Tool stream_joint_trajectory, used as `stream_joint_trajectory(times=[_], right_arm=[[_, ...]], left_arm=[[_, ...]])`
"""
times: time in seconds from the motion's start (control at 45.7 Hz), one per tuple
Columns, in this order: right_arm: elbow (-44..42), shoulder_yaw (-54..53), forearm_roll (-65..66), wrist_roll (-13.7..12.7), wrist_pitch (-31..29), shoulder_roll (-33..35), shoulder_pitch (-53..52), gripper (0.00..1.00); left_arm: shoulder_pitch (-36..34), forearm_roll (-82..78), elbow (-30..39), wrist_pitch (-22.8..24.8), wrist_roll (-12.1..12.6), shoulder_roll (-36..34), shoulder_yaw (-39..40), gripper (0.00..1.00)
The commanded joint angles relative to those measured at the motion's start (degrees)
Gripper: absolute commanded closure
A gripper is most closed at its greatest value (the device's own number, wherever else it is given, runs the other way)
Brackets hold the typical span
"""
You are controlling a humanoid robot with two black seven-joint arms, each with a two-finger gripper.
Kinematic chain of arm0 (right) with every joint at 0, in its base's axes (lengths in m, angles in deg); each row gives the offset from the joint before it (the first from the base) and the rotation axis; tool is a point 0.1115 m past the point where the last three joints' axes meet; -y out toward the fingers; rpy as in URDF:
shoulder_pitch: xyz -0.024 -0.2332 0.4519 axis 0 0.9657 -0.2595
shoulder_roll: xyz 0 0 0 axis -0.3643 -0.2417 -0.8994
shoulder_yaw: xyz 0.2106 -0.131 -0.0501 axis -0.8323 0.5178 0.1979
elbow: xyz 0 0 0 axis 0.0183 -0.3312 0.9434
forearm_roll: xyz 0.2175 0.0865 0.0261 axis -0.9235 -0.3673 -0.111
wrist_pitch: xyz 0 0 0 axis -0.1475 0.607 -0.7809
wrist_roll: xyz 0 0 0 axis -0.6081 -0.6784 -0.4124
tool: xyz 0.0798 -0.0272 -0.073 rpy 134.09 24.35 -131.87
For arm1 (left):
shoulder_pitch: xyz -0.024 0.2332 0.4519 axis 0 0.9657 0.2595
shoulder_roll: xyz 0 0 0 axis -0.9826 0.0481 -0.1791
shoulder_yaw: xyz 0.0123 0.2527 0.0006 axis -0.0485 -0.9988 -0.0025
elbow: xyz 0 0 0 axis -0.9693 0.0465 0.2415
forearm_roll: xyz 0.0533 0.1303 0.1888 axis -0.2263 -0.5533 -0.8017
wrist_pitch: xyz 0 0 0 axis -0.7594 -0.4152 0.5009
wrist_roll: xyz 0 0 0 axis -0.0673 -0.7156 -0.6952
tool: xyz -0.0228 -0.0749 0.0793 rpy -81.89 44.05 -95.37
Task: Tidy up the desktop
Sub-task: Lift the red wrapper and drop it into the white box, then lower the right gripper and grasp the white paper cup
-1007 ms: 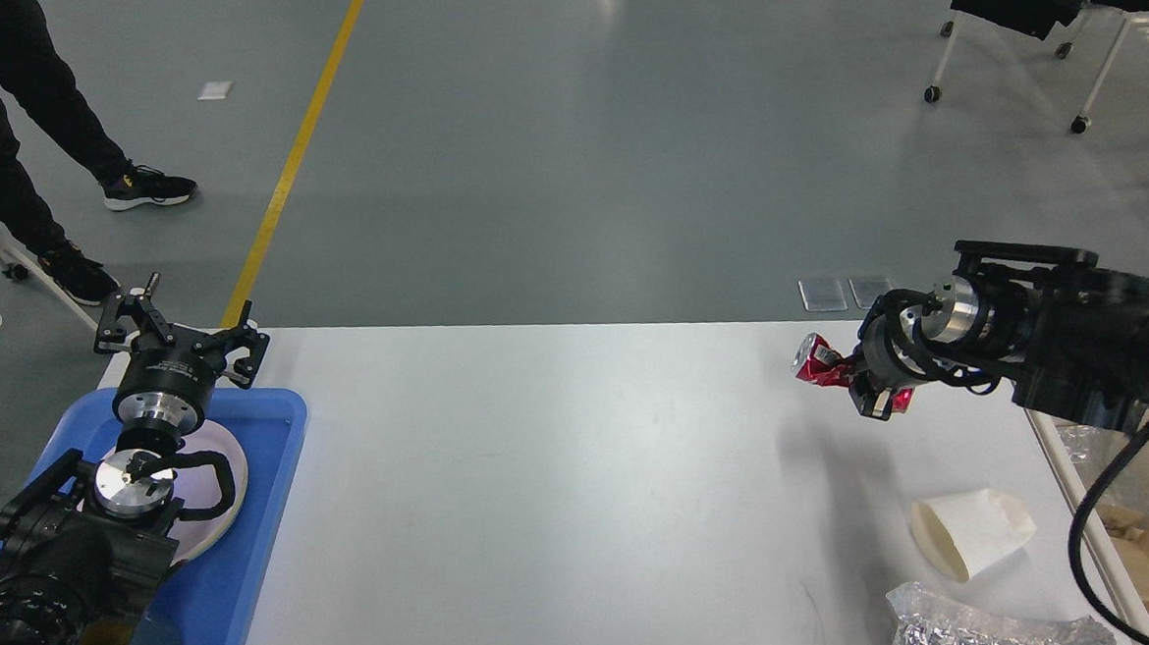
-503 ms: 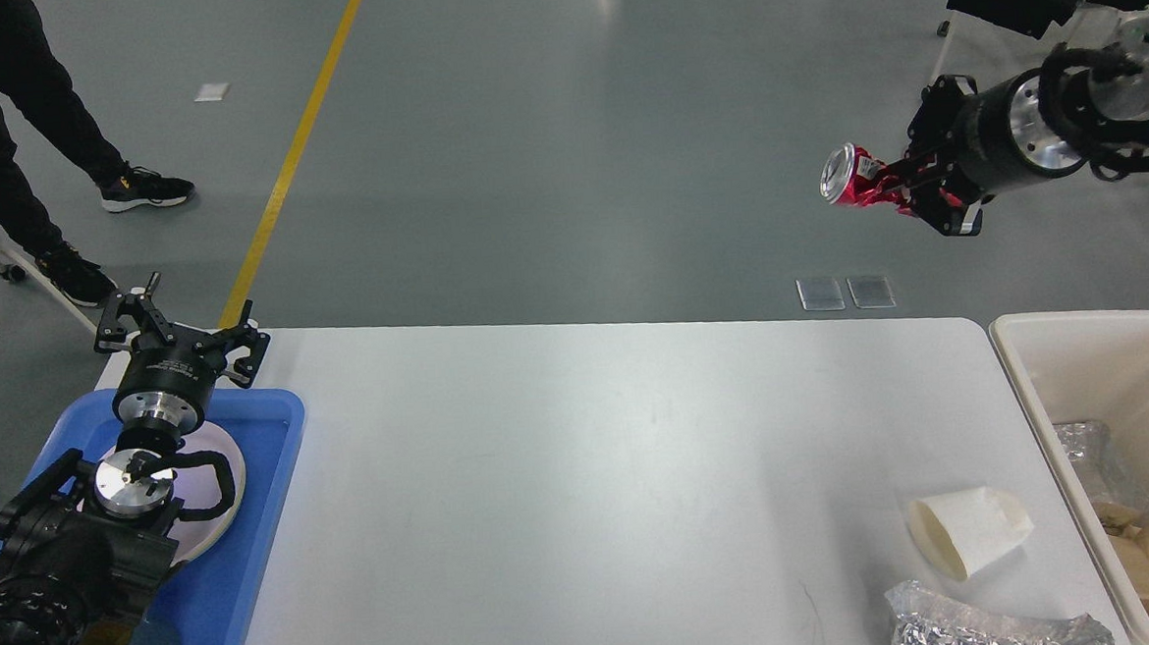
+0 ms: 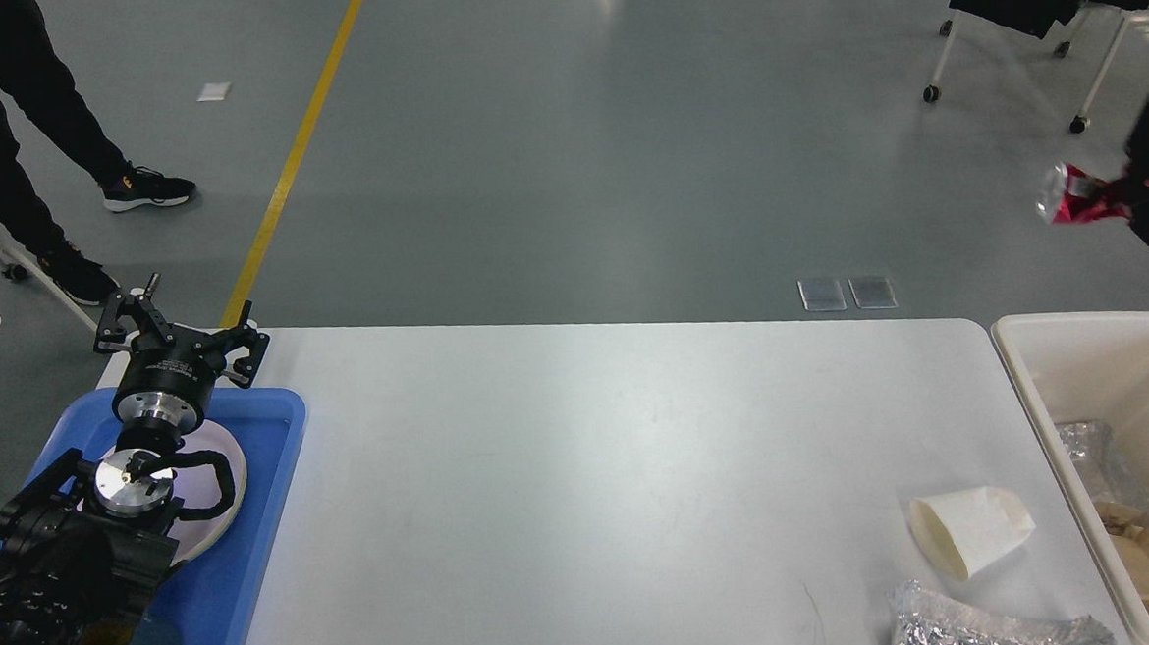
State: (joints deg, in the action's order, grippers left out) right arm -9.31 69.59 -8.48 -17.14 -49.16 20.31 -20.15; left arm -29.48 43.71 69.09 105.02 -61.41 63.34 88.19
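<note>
At the right edge, above the bin (image 3: 1030, 377), the right gripper (image 3: 1124, 197) seemingly pinches a crushed red can (image 3: 1070, 206): light, dented, gripped mid-body. Left gripper (image 3: 181, 328) gapes empty by the counter (image 3: 592, 459)

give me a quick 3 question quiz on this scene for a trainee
1. True or false: the paper cup stands upright on the desktop.
2. What does the right gripper hold?
A. crushed red can
B. foil
C. plate
3. Fill in: the left gripper hovers open above the far end of the blue ____.

Key:
1. False; it lies on its side.
2. A
3. tray
</note>
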Motion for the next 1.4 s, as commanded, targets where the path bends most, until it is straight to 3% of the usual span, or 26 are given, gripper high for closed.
stream_joint_trajectory(times=[0.0, 0.175, 0.35, 0.416, 0.635, 0.941, 1.16, 1.379], right_arm=[[-9.8, -0.1, 0.2, 0.1, 0.3, -2.0, 11.9, 0.83], [-19.6, -0.2, 0.2, 0.4, -0.1, -8.2, 25.0, 0.67], [-23.0, 0.1, 2.5, 0.4, -0.1, -12.1, 32.6, 0.14], [-22.8, -0.1, 4.4, 0.4, -0.3, -12.2, 33.5, 0.01], [-21.4, 0.7, 5.9, 0.4, -0.9, -14.3, 32.2, 0.0], [0.9, 14.7, 20.9, 0.4, -15.5, -15.8, 2.2, 0.0], [17.4, 19.6, 20.4, 0.4, -35.7, -18.0, -17.1, 0.0], [24.6, 19.7, 19.1, 0.4, -58.5, -19.2, -31.1, 0.0]], left_arm=[[0.0, -0.1, 0.0, 0.0, 0.0, 0.0, 0.0, 0.04], [0.0, 0.0, 0.0, 0.0, 0.0, 0.0, 0.0, 0.04], [0.0, -0.1, 0.0, 0.0, 0.0, 0.0, 0.0, 0.04], [0.0, 0.0, 0.0, 0.0, 0.0, 0.0, 0.0, 0.04], [0.0, 0.0, 0.0, 0.0, 0.1, 0.0, 0.0, 0.04], [0.0, 0.0, 0.0, 0.0, 0.0, 0.0, 0.0, 0.04], [0.0, -0.1, 0.0, 0.0, 0.0, 0.0, 0.0, 0.04], [0.0, 0.0, 0.0, 0.0, 0.0, 0.0, 0.0, 0.04]])
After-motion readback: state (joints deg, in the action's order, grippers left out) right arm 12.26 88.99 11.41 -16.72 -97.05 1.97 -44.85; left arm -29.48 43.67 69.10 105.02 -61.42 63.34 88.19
